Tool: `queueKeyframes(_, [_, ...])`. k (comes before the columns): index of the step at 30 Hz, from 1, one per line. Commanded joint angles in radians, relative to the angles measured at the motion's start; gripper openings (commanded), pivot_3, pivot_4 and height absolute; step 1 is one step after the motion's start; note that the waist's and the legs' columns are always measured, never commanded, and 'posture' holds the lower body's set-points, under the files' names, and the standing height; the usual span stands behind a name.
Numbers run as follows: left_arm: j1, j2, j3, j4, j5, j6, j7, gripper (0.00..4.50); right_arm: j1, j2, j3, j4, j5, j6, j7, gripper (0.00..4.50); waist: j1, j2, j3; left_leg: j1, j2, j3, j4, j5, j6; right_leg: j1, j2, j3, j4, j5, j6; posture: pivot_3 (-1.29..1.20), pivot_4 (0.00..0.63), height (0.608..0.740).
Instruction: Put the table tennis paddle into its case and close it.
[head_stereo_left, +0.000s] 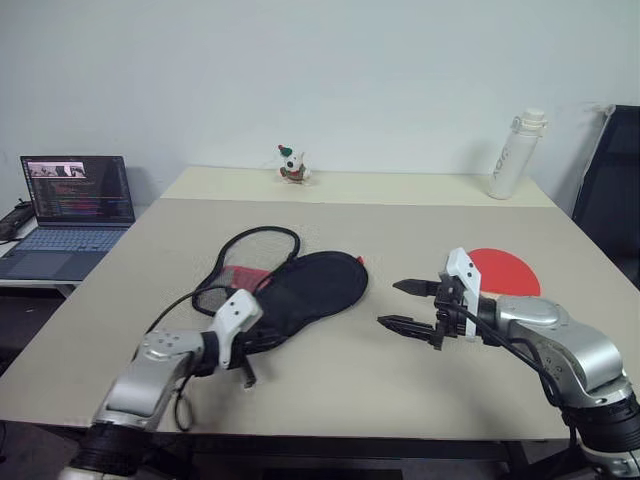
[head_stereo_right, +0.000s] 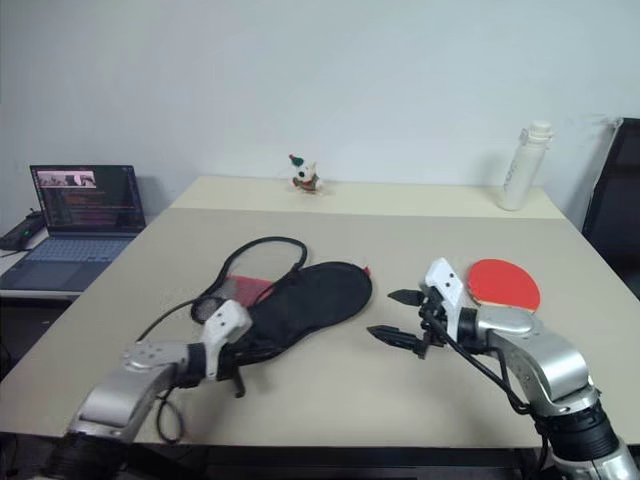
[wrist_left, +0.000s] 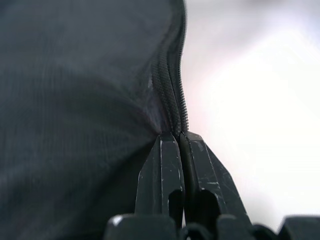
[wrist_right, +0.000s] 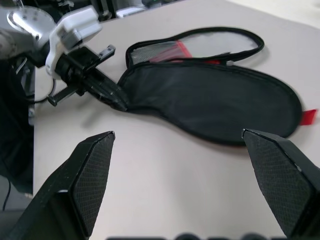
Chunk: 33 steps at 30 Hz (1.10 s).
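- My left gripper (head_stereo_left: 243, 352) sat at the near, narrow end of the case (head_stereo_left: 305, 290), its two black fingers (wrist_left: 167, 172) pinched tight on the zippered edge of the black fabric; my left wrist view showed the fingertips meeting right at the zipper teeth.
- My right gripper (head_stereo_left: 405, 305) hovered above the table (head_stereo_left: 330, 385), just to the right of the case, its fingers spread wide and pointing toward the case with nothing between them.
- In my right wrist view both of those fingers (wrist_right: 92, 172) framed the case from the near side, and my left gripper was seen across from them, biting the case's handle end.
- The case lay flat near the middle of the table, black side up, with its mesh flap (head_stereo_left: 250, 262) folded open to the left and a patch of red showing inside it.
- The table tennis paddle (head_stereo_left: 505, 270) lay on the table behind my right gripper, red face up, well apart from the case and outside it.
- Off the table's left side, a laptop (head_stereo_left: 75, 205) stood open on a lower surface.
- At the far edge, a small toy figure (head_stereo_left: 292, 166) stood near the middle and a white bottle (head_stereo_left: 517, 153) stood upright toward the right.
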Motion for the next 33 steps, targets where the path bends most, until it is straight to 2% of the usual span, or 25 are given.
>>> queueKeyframes(1, [-0.075,-0.074,-0.054,-0.014,0.004,0.043,0.056,0.02,-0.008,-0.039,-0.044,-0.004,0.003,-0.029,0.031,4.5,-0.002,0.0,0.0,0.0,0.0,0.0,0.0,0.0,0.0,0.0,0.0,0.0,0.0,0.0,0.0,0.0,0.15,0.74])
queueKeyframes(5, [-0.176,-0.183,-0.114,0.082,0.033,0.051,0.11,0.02,-0.002,-0.085,-0.055,0.003,0.001,-0.036,0.057,4.5,-0.001,0.0,0.0,0.0,0.0,0.0,0.0,0.0,0.0,0.0,0.0,0.0,0.0,0.0,0.0,0.0,0.15,0.74])
queueKeyframes(10, [-0.211,-0.233,-0.157,0.145,0.064,0.031,0.128,0.02,-0.012,-0.089,-0.058,0.008,0.001,-0.039,0.049,4.5,-0.01,0.0,0.0,0.0,0.0,0.0,0.0,0.001,-0.001,0.0,0.001,0.001,0.0,0.0,0.0,0.0,0.15,0.74])
queueKeyframes(11, [-0.207,-0.233,-0.159,0.141,0.062,0.021,0.118,0.48,-0.016,-0.085,-0.059,0.009,0.001,-0.038,0.042,4.5,-0.01,0.0,0.0,0.0,0.0,0.001,0.0,0.001,-0.002,0.0,0.001,0.002,0.0,0.0,0.0,0.0,0.15,0.74])
queueKeyframes(15, [-0.187,-0.217,-0.144,0.114,0.056,-0.008,0.117,1.75,-0.024,-0.071,-0.059,0.013,0.005,-0.02,0.015,4.5,-0.008,0.0,0.0,0.0,0.0,0.001,0.0,0.002,-0.004,-0.001,0.001,0.002,0.0,0.0,0.0,0.0,0.15,0.74])
queueKeyframes(17, [-0.174,-0.196,-0.111,0.103,0.048,-0.037,0.123,2.43,-0.032,-0.06,-0.063,0.022,0.013,0.043,-0.032,4.5,-0.008,0.0,0.0,0.0,0.0,0.001,0.0,0.002,-0.004,0.0,0.001,0.001,-0.001,0.0,0.0,0.0,0.15,0.74])
queueKeyframes(19, [-0.148,-0.157,-0.055,0.061,-0.017,-0.024,0.073,3.12,-0.053,-0.038,-0.078,0.046,0.017,0.131,-0.107,4.5,-0.01,0.0,0.0,0.0,0.0,0.001,0.0,0.002,-0.004,0.0,0.001,0.002,0.0,0.0,0.0,0.0,0.15,0.74])
queueKeyframes(24, [-0.056,-0.006,0.076,-0.043,-0.138,0.001,-0.041,3.12,-0.094,0.013,-0.102,0.082,0.038,0.303,-0.218,4.5,-0.01,0.001,0.0,0.0,0.001,0.001,-0.001,0.004,-0.007,-0.002,0.001,0.001,0.0,0.0,-0.001,0.0,0.15,0.74])
queueKeyframes(27, [0.007,0.079,0.151,-0.067,-0.166,-0.001,-0.068,3.12,-0.119,0.104,-0.124,0.122,0.048,0.397,-0.309,4.5,-0.011,0.0,0.0,0.0,0.001,0.001,-0.001,0.004,-0.007,-0.002,0.001,0.001,0.0,0.0,-0.001,0.0,0.15,0.74])
queueKeyframes(33, [0.074,0.174,0.244,-0.071,-0.187,-0.006,-0.065,3.12,-0.155,0.282,-0.158,0.216,0.039,0.476,-0.444,4.5,-0.008,0.0,0.0,0.0,0.001,0.001,-0.002,0.004,-0.006,-0.002,0.001,0.001,0.0,0.0,-0.001,0.0,0.15,0.74])
